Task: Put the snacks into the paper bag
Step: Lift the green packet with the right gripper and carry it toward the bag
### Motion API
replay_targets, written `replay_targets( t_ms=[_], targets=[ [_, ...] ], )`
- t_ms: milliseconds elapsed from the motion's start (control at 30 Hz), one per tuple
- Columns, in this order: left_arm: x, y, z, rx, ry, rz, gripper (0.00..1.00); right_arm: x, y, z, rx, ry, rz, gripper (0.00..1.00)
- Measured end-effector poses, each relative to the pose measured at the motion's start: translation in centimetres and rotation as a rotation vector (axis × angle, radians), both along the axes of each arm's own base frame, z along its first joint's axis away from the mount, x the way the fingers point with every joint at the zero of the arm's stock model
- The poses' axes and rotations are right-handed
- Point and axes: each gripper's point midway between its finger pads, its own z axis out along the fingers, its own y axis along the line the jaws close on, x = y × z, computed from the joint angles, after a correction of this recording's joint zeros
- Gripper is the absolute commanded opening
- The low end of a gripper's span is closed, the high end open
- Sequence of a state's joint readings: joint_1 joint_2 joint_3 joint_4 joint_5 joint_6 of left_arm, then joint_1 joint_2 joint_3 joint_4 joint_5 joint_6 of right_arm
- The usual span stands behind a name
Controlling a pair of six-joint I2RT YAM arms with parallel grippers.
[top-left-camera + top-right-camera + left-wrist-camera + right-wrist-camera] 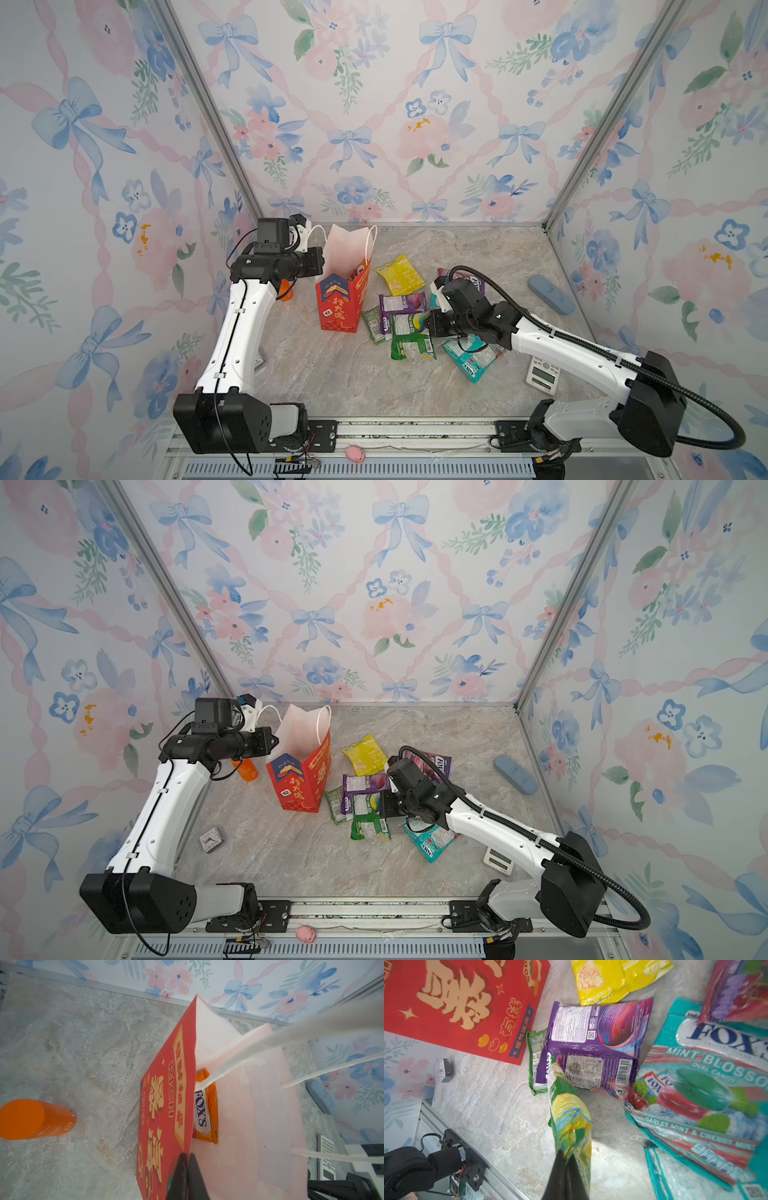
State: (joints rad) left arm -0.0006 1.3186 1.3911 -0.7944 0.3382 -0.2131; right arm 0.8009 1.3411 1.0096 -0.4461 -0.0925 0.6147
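Paper bag: stands upright on the table left of centre with its mouth open. Stiff red paper, white inside, white rope handles, blue side panel, yellow characters.
Left gripper: jaws narrow, pinched on the bag's red wall at the rim, one finger inside and one outside.
Inside bag: orange packet, flat and glossy with a white "FOX'S" oval, lying on the bottom.
Right gripper: jaws tight on one end of the green packet. Crinkled foil, seen edge-on from the wrist, puckered at the pinch.
Loose snacks: on the table just right of the bag.
- yellow packet
- purple packet, label side up, overlapping the small green packet
- teal packet, partly under the right arm
Table: grey marbled slab, matte.
Other: orange bottle, a smooth cylinder standing apart from the bag; white calculator; blue oval case.
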Motion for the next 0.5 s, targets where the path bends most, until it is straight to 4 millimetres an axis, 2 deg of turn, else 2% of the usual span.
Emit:
replay_targets(
  t_ms=[233, 500],
  targets=[
    [0.0, 0.0, 0.1, 0.0, -0.003, 0.0, 0.0, 1.3, 0.1, 2.8, 0.005, -0.067, 0.018, 0.0],
    [0.1, 0.0, 0.1, 0.0, -0.004, 0.0, 0.0, 2.3, 0.0, 4.8, 0.009, -0.119, 0.005, 0.0]
  ],
)
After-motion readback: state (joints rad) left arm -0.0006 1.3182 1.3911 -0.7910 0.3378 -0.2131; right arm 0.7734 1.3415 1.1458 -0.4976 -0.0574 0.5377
